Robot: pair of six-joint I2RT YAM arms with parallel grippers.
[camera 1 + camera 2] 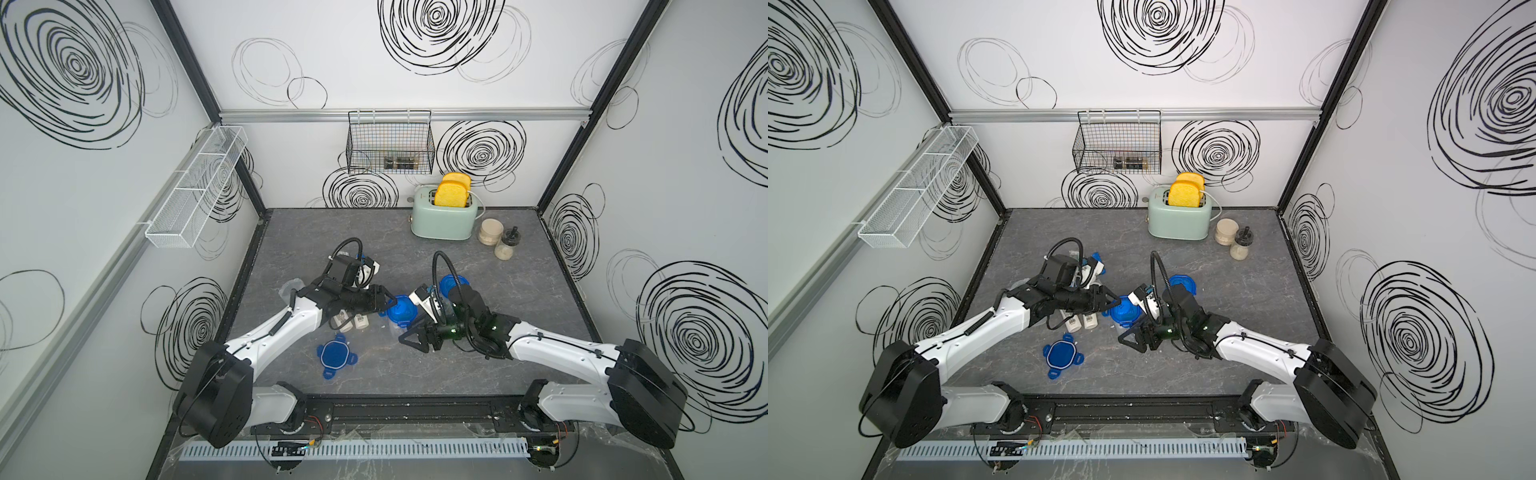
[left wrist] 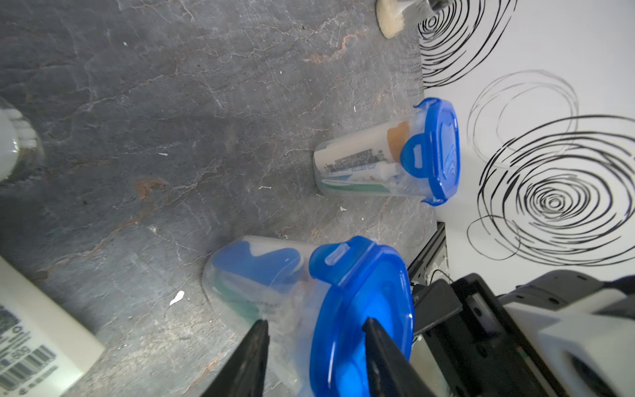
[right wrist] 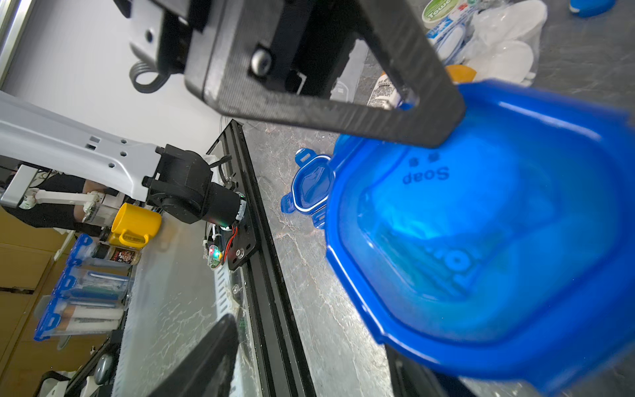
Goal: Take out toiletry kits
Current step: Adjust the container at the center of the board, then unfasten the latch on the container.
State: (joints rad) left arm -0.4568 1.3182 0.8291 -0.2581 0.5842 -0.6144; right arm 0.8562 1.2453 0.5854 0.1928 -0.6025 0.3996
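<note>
On grey stone-look table [image 1: 519, 332], both arms reach toward centre. Left gripper [image 2: 315, 323]: jaws roughly half apart, straddling the rim of the near jar [image 2: 261, 275], one finger against the clear wall, the other over the blue lid [image 2: 360, 295]. Can't tell if it is clamped. Right gripper [image 1: 409, 334]: at the same jar from the opposite side, jaws wide. Right wrist view shows one finger apart from the jar and the other hidden under the lid, so can't tell if it grips.

White mesh shelf [image 1: 195, 187] on side wall, black wire basket [image 1: 390, 145] on back wall. Mint toaster [image 1: 442, 222] at back with yellow toast [image 1: 451, 193] sticking up. Beige jars [image 1: 489, 232] just beside it.

Toiletry kits: one is inside the near jar, with blue and green items showing through the wall and "Soap" lettering showing through the lid in right wrist view. Another is sealed in the far jar [image 2: 364, 165], lid latched, behind the right wrist, with a cream bottle, tan cap and a tube visible. A third is out on the table: two cream bottles [image 1: 1090, 320] lying side by side under the left gripper, and a blue toothbrush [image 1: 1096, 257] and round tin [image 3: 441, 13] in a pile behind the left wrist.

Loose lid [image 1: 334, 355] lies flat near the front, apart from the jars.
</note>
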